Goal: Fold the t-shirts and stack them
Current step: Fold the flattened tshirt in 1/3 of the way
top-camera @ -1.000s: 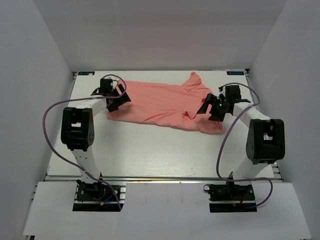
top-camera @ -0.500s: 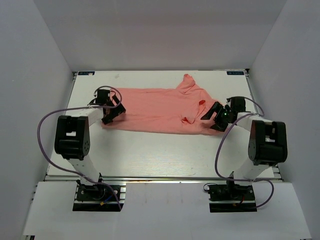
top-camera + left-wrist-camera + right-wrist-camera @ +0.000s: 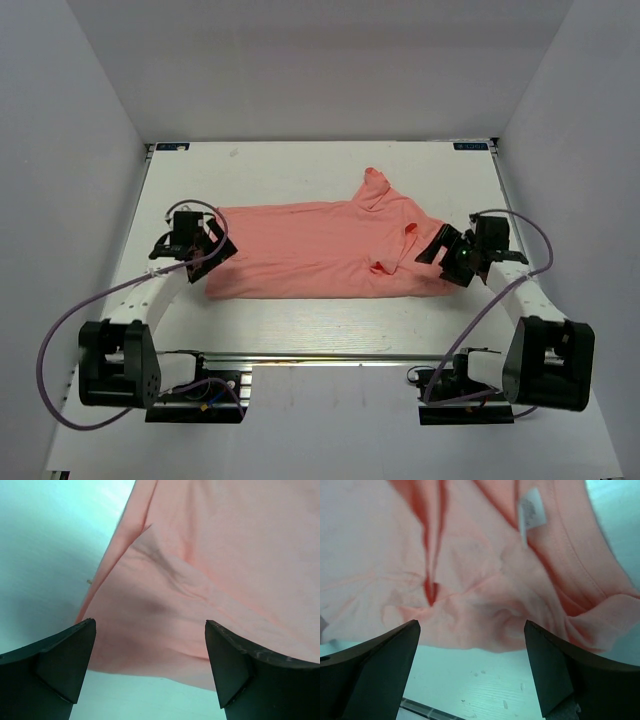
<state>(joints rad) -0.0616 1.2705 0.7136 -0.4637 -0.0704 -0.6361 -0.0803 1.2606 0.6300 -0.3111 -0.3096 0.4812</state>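
The salmon-pink t-shirt [image 3: 320,240] lies spread lengthwise across the white table, partly folded, with one sleeve [image 3: 378,185] sticking up toward the back. My left gripper [image 3: 212,248] is open over the shirt's left end; in the left wrist view the cloth edge [image 3: 165,625] lies just ahead of the spread jaws and nothing is held. My right gripper [image 3: 440,250] is open at the shirt's right end by the collar. The right wrist view shows bunched cloth [image 3: 485,605] and the white neck label [image 3: 532,509] ahead of the empty jaws.
The white table [image 3: 320,320] is walled by grey panels at left, right and back. Its front edge runs as a metal rail [image 3: 320,357] near the arm bases. Purple cables [image 3: 60,340] loop from both arms.
Both grippers have moved toward the front of the table, dragging the shirt nearer and flatter. The arms now are drawn back toward their bases. Both jaws now stand open off the cloth.
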